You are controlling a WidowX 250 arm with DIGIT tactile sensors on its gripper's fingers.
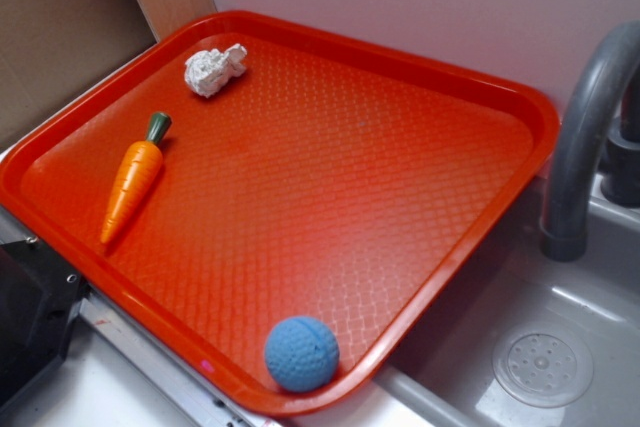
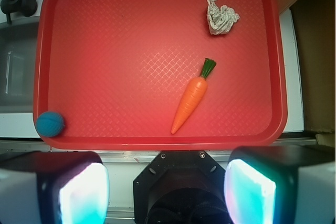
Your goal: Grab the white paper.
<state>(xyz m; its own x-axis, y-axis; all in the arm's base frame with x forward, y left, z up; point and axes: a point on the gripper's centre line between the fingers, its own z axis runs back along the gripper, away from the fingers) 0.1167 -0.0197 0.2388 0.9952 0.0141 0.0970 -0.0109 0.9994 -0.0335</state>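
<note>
The white paper [image 2: 221,16] lies in a far corner of the red tray [image 2: 157,141], well apart from the gripper [image 2: 168,192], whose jaws stand wide open and empty. The tray also holds a toy carrot [image 2: 191,98] and a blue ball [image 2: 50,124], each apart.

Item inspected: the white paper [image 1: 214,69], a small crumpled wad, lumpy and irregular in outline, with grey shadowed creases across its surface. One end projects as a short folded flap; the remainder is bunched into a rough ball. It rests directly on the textured floor of the red tray [image 1: 330,197], close to one corner and just inside the raised rim. In the wrist view the white paper [image 2: 221,16] sits at the tray's upper right. Nothing touches it.
</note>
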